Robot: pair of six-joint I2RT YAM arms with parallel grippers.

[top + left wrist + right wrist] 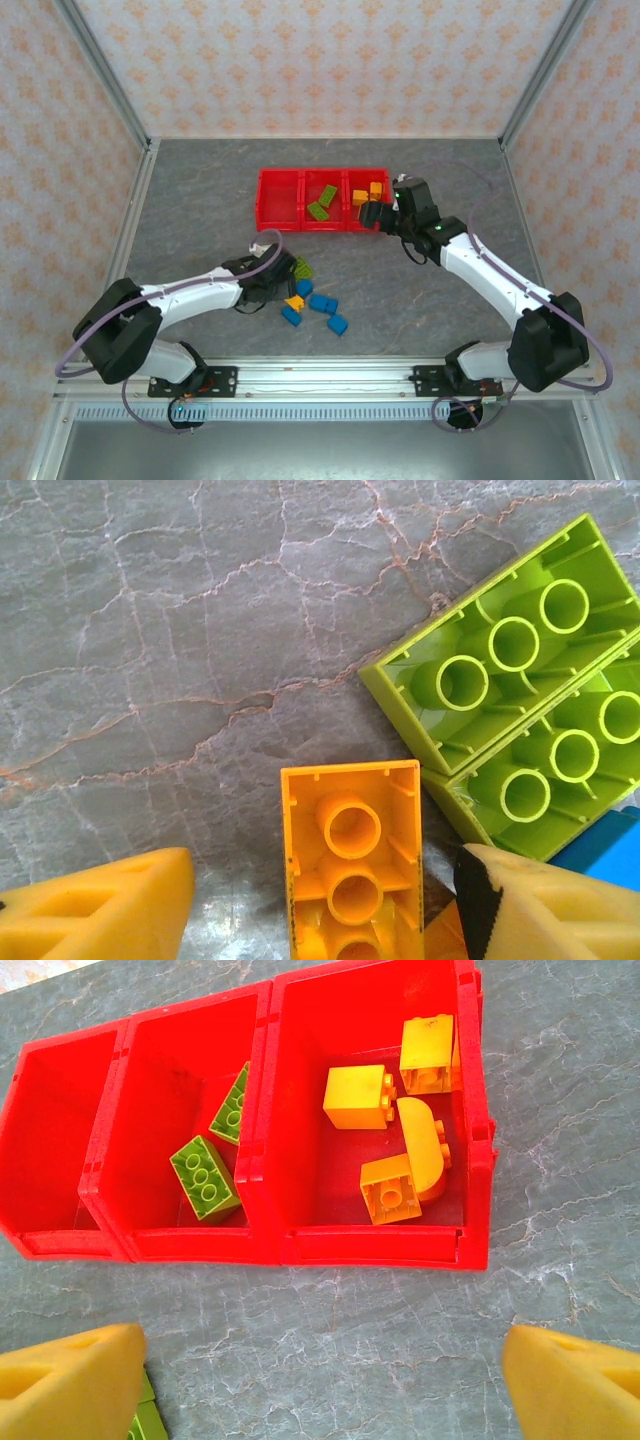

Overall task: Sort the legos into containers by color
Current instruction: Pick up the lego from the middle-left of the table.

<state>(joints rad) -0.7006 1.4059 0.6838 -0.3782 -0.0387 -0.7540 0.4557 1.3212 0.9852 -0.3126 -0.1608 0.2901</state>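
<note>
Between wide fingers (100,910) of the left pincer (322,905), an orange lego (352,850) (end cropped); right pincer (322,1365) wide.

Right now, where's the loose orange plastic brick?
The orange plastic brick: top view, table left of centre, between the left gripper's open fingers, beside two lime bricks.
</note>
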